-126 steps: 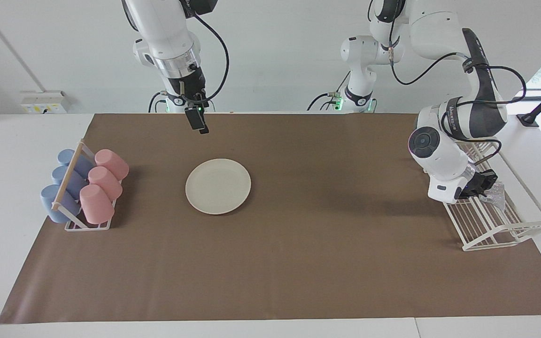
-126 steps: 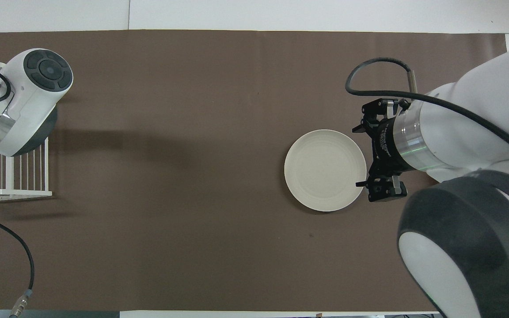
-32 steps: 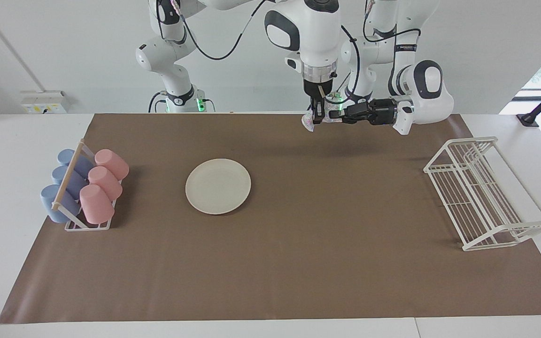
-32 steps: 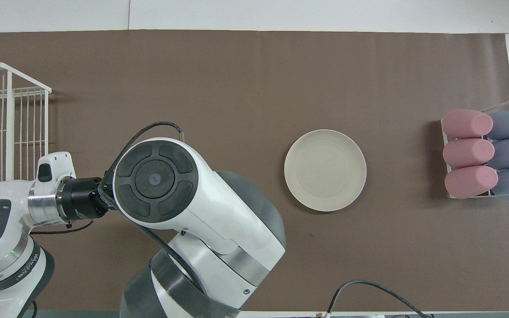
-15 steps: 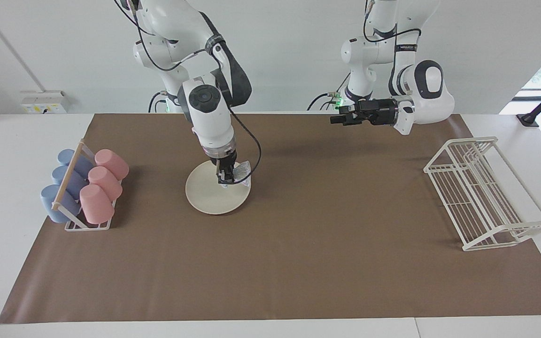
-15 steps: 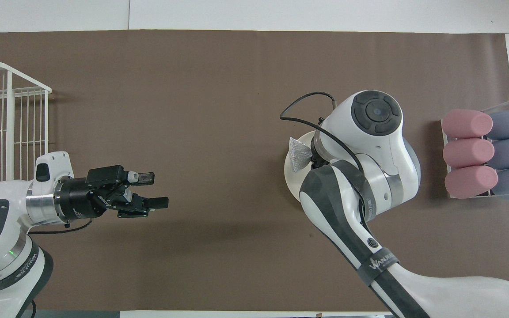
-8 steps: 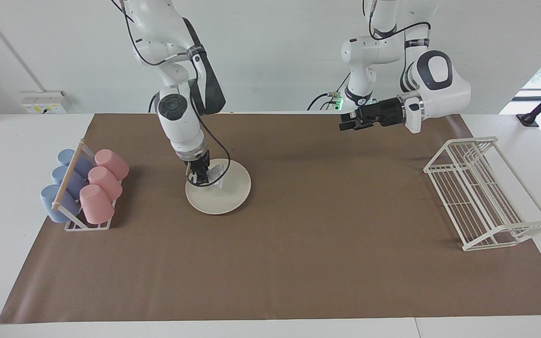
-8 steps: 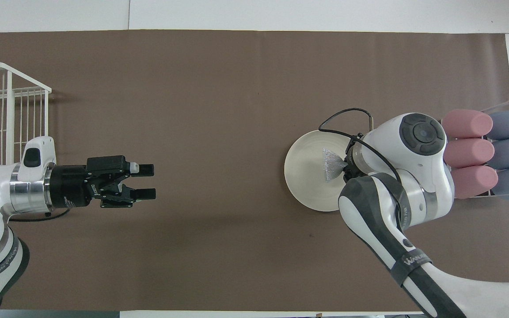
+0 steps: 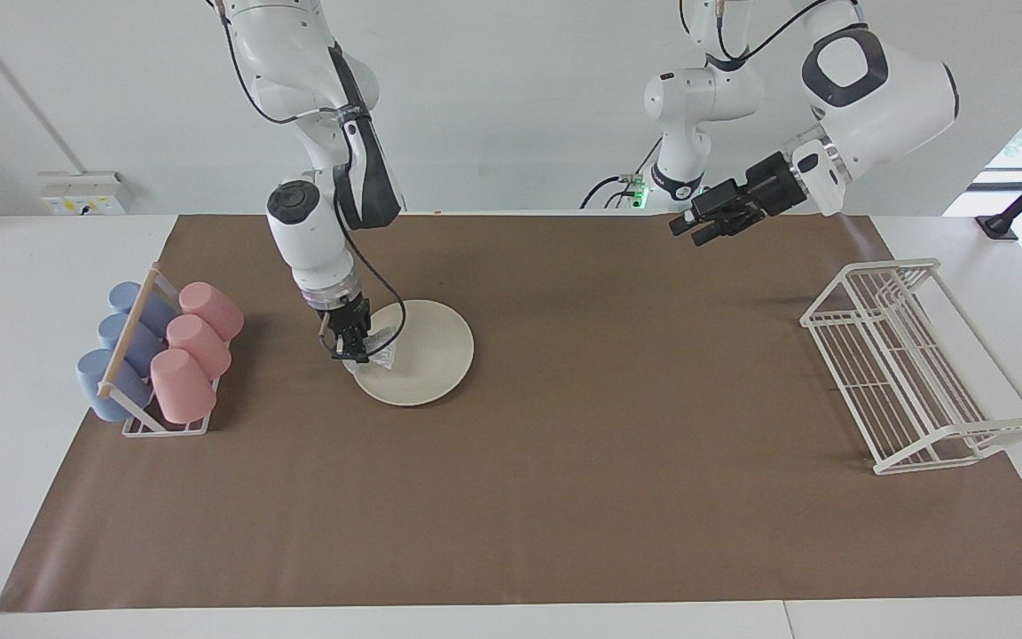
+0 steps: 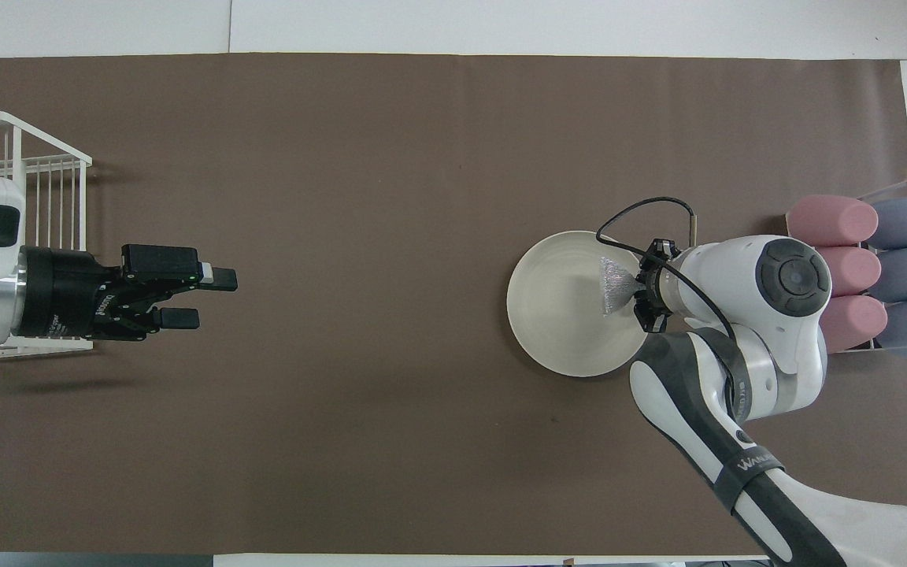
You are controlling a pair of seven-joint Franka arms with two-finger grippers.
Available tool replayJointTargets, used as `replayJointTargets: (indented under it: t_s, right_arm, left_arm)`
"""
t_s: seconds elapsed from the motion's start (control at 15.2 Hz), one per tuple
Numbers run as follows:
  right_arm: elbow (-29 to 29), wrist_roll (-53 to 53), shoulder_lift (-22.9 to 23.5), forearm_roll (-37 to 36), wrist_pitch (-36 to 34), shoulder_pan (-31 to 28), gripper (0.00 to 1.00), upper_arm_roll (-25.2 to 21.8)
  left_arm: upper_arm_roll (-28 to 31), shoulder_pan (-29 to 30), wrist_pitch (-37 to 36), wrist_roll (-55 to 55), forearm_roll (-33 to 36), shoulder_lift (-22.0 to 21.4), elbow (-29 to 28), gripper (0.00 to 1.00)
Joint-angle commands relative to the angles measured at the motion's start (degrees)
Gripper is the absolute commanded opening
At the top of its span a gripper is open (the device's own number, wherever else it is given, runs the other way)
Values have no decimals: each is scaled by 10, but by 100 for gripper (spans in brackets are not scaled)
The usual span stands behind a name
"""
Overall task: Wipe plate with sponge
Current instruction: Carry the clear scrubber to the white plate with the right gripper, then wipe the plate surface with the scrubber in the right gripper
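The cream-white plate [image 9: 429, 362] [image 10: 556, 319] lies flat on the brown mat. My right gripper [image 9: 355, 348] [image 10: 638, 293] points down at the plate's edge beside the cup rack and is shut on the sponge [image 9: 378, 353] [image 10: 616, 283]. The silvery mesh sponge fans out from the fingers and rests on the plate's surface. My left gripper [image 9: 687, 232] [image 10: 203, 298] hangs open and empty in the air, over the mat toward the left arm's end of the table, and it is still drawing back.
A rack of pink and blue cups [image 9: 161, 355] [image 10: 863, 272] stands beside the plate, close to my right wrist. A white wire rack [image 9: 919, 373] [image 10: 44, 197] stands at the left arm's end of the mat.
My right gripper has dragged the sponge across the plate toward the cup rack. The left arm has risen and drawn back toward the wire rack, still open.
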Motion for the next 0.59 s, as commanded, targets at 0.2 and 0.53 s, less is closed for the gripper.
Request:
replayJointTargets:
  t_s: [0.2, 0.53]
  right_arm:
    - [-9, 14, 24, -4, 43, 17, 0, 3]
    - [19, 43, 59, -4, 51, 45, 0, 3]
  left_arm:
    - [-16, -9, -49, -41, 222, 1, 76, 100]
    - [-42, -8, -114, -40, 361, -3, 120, 100]
